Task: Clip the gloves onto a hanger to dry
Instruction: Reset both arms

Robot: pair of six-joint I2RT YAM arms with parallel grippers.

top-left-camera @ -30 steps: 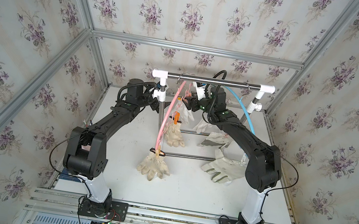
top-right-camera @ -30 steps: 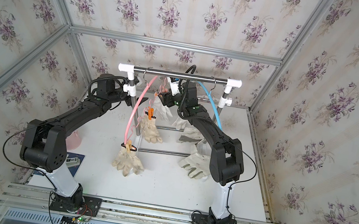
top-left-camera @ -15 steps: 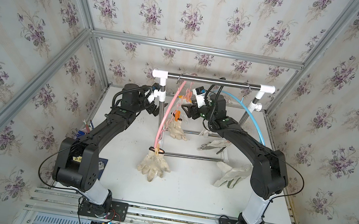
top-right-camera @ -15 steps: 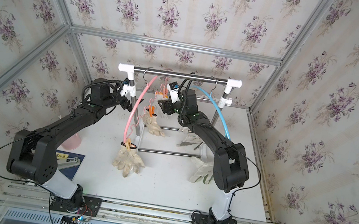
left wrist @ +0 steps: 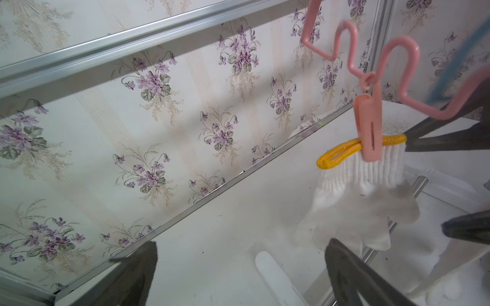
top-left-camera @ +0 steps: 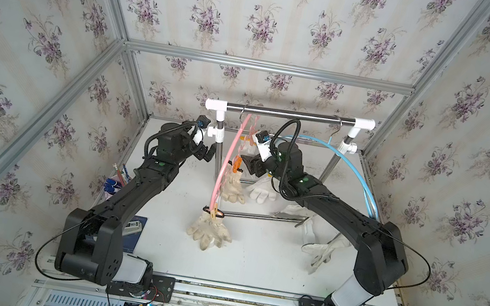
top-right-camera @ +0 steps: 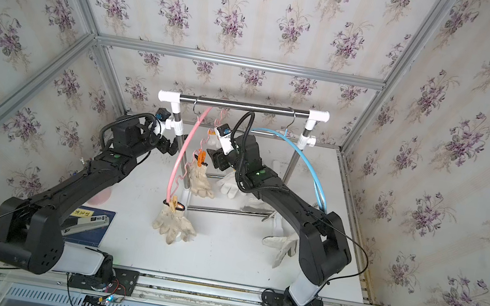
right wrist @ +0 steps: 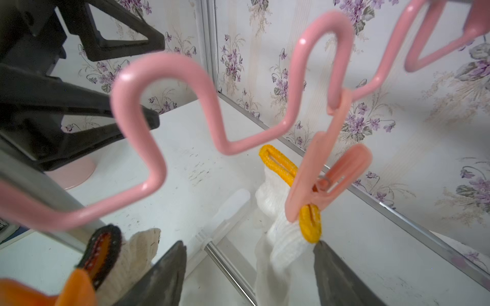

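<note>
Floral booth: L pincer (top-left-camera: pixel 207 153), R pincer (right wrist: pixel 250 250) agape, holding nil; R seemingly dropped beside clipped glove (right wrist: pixel 279 235).

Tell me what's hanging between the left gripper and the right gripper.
The wavy bar of the pink hanger, carrying a pegged white knit glove, hangs between the left gripper and the right gripper. Both wrist views show it, and the top views agree.

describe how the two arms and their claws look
The left arm and right arm are chunky black links on white base segments, each with a green light and a ribbed black cable loop at the wrist. The left claw and right claw have black, triangular open-frame fingers.
</note>
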